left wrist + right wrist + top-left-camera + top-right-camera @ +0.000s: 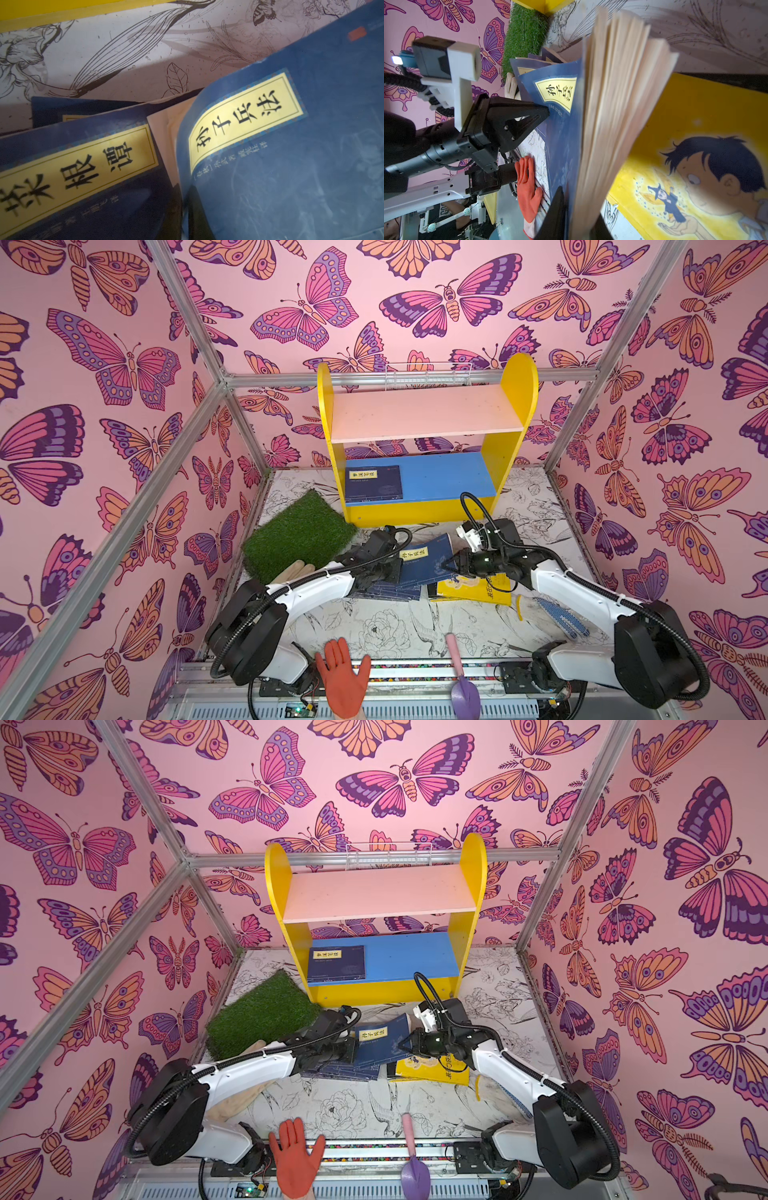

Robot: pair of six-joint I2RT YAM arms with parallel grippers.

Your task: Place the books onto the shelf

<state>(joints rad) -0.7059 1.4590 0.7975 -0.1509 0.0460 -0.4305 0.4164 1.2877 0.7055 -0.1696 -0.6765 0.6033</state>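
Two grips: left fingers (500, 108) and right fingers (455, 562) pinch opposite edges of the navy paperback with yellow title label (428, 566), above the tabletop pile (386, 593); your yellow-sided two-tier shelf (517, 398) stands straight ahead.

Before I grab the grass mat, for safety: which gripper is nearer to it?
Left. The left gripper sits close to the grass mat, at the mat-side edge of the raised navy book; the right gripper clamps that book's opposite edge, farther off.
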